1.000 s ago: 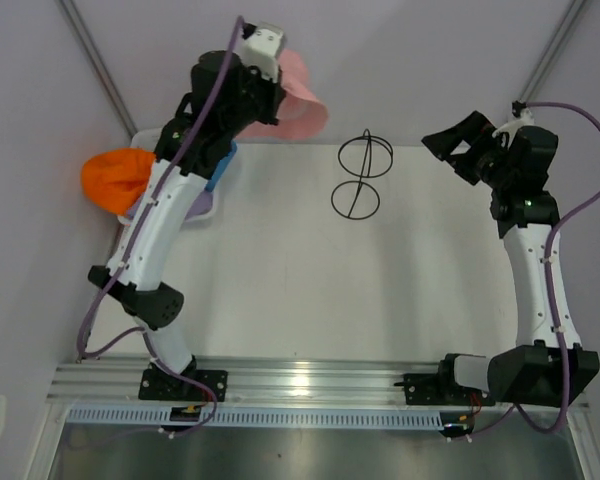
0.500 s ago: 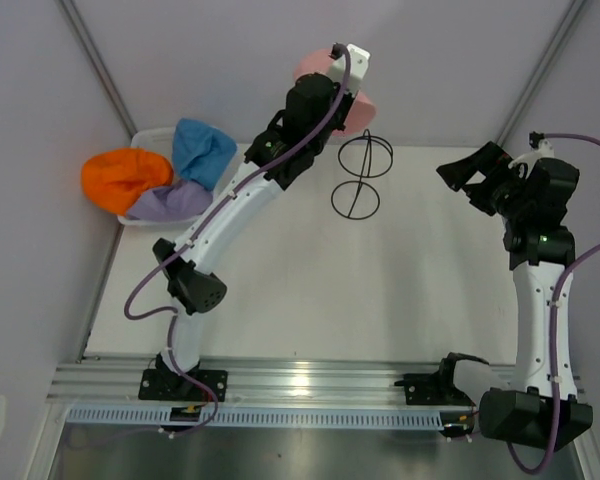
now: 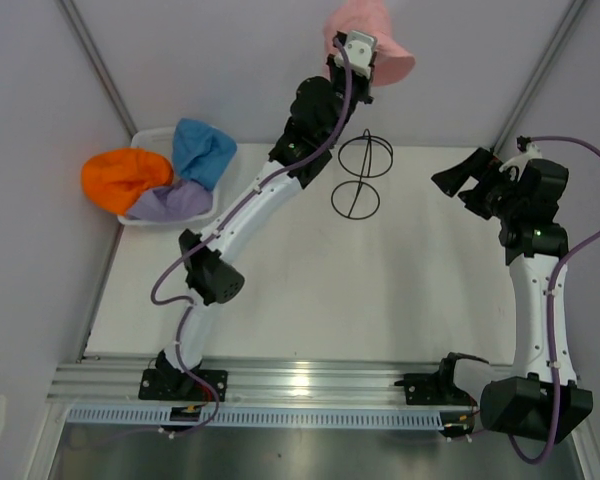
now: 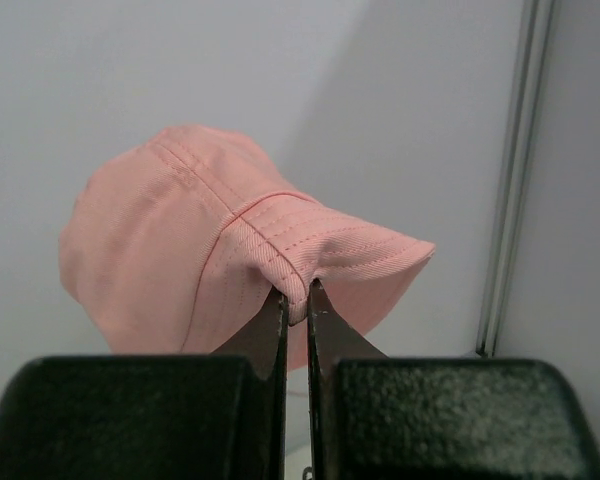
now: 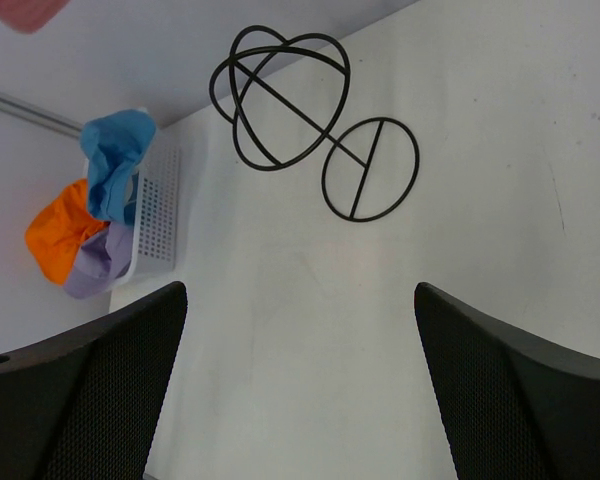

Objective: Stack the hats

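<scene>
Left pincer (image 4: 295, 300) is staying clamped on the brim of the pink hat (image 4: 200, 250). It is carrying the hat higher and farther right than a moment ago, now above the wire stand (image 3: 366, 158), probably heading to drop it there. Blue hat (image 3: 202, 150), orange hat (image 3: 120, 178) and lavender hat (image 3: 170, 203) are still sitting in the basket (image 3: 150, 134). Right pincer (image 5: 298, 300) is hanging apart over the desk (image 3: 380, 290).

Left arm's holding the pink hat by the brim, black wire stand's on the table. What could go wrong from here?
1. The left gripper pinches only a small fold of brim on the pink fabric bucket hat, so a fast swing might pull it free.
2. If it goes onto the black wire stand, the limp hat may land crooked, or catch a wire and tip the thin stand.
</scene>
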Tool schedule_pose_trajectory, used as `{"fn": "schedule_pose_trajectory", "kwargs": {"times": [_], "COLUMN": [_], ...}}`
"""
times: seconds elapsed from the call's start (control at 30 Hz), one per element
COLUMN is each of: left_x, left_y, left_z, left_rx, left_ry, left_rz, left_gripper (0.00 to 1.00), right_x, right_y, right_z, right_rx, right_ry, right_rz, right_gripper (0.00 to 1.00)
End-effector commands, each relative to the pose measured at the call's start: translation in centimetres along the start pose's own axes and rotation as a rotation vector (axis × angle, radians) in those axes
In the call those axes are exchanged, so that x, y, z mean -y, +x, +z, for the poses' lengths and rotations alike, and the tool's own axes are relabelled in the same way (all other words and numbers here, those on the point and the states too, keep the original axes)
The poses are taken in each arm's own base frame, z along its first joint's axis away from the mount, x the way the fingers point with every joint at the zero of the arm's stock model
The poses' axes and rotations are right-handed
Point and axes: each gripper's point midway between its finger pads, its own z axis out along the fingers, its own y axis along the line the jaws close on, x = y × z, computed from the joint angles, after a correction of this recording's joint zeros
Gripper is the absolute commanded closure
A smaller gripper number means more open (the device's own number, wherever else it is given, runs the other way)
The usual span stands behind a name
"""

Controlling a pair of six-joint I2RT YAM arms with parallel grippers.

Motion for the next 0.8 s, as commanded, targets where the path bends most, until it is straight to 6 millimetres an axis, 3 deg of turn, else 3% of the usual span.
{"fn": "schedule_pose_trajectory", "kwargs": {"times": [0.0, 0.1, 0.23, 0.33, 0.57, 0.67, 0.77], "left_x": [2.8, 4.0, 5.8, 6.4, 5.3, 4.5, 4.4], "left_y": [2.7, 5.3, 10.8, 12.8, 13.9, 12.4, 12.4], "left_z": [1.5, 1.8, 0.8, -0.3, -2.2, -3.0, -4.6], "left_rx": [0.064, 0.035, -0.091, -0.148, -0.196, -0.166, -0.179], "left_ry": [0.093, 0.143, 0.206, 0.211, 0.194, 0.174, 0.199], "left_rz": [-0.015, 0.034, 0.055, 0.101, 0.177, 0.195, 0.201], "left_gripper": [0.99, 0.99, 0.99, 0.99, 0.99, 0.99, 0.99], "right_x": [-0.5, -0.3, 0.2, 0.2, 1.2, 2.1, 2.5], "right_y": [-0.7, -0.6, -1.0, -1.6, -1.3, -1.0, -1.1], "right_z": [-0.4, -0.3, 0.2, 0.4, 2.1, 3.4, 4.7], "right_rx": [0.02, 0.01, 0.015, 0.021, 0.041, 0.079, 0.132], "right_ry": [-0.01, 0.002, 0.026, 0.028, 0.034, 0.047, 0.028], "right_rz": [-0.05, -0.069, -0.069, -0.074, 0.002, 0.16, 0.286], "right_gripper": [0.0, 0.0, 0.0, 0.01, 0.0, 0.0, 0.0]}}
